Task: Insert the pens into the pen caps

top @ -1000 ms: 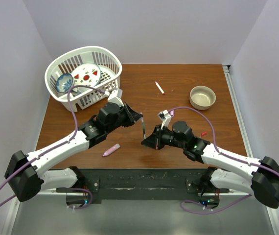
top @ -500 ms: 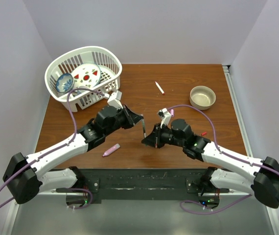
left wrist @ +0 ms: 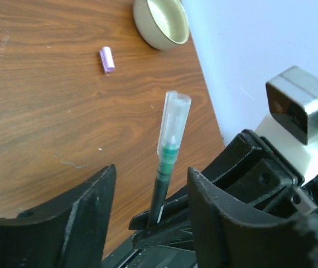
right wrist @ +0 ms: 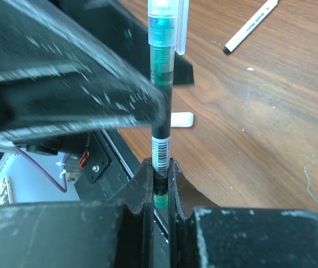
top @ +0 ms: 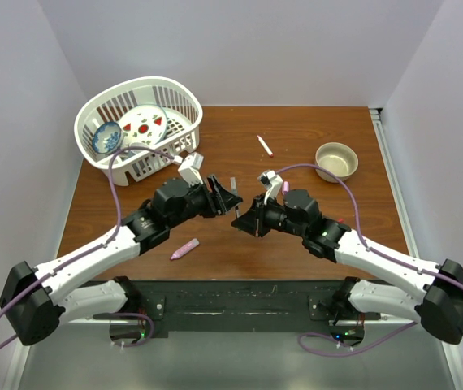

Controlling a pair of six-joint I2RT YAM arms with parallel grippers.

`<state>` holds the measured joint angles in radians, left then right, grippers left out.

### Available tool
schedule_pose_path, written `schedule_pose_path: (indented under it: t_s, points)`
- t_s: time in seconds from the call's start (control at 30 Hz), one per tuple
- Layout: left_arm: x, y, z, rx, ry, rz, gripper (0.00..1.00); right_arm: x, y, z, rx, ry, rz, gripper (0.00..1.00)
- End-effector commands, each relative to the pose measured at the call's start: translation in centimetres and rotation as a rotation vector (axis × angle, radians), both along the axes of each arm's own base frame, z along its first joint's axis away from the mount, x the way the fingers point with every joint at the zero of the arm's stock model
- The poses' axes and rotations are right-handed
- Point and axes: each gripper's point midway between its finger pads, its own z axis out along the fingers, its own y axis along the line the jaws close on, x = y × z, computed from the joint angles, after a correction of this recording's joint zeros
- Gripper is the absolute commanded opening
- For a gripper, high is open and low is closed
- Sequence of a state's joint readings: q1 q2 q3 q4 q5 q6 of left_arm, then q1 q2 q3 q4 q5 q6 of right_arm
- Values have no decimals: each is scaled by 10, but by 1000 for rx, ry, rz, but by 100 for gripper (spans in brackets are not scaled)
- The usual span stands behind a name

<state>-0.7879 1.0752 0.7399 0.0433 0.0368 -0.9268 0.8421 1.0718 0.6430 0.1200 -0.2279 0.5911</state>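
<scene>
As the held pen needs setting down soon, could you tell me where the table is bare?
Bare wood lies between the white plastic basket and the slim white pen, and along the right edge nearer than the round beige bowl. The centre is crowded: the left gripper and right gripper meet round the dark pen, the pink marker just nearer.

Upright dark pen (right wrist: 160,84), translucent cap (left wrist: 174,120) over its upper end (green insert visible). Lying flat, well apart: white pen (top: 264,145), pink marker (top: 184,249); lilac cap (left wrist: 107,58) lying loose.
</scene>
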Motion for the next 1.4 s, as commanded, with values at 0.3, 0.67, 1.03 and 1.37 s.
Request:
schedule_pose_path:
  t_s: [0.3, 0.67, 1.03, 1.37]
  points:
    - [22, 25, 69, 107, -170, 116, 63, -9, 12, 34, 79, -46, 90, 0]
    - [30, 21, 69, 138, -180, 119, 56, -11, 14, 34, 89, -34, 106, 0]
    - [21, 3, 56, 127, -155, 10, 21, -8, 12, 31, 52, -65, 108, 0]
    - [-18, -16, 13, 40, 48, -152, 0, 32, 5, 71, -3, -196, -54, 0]
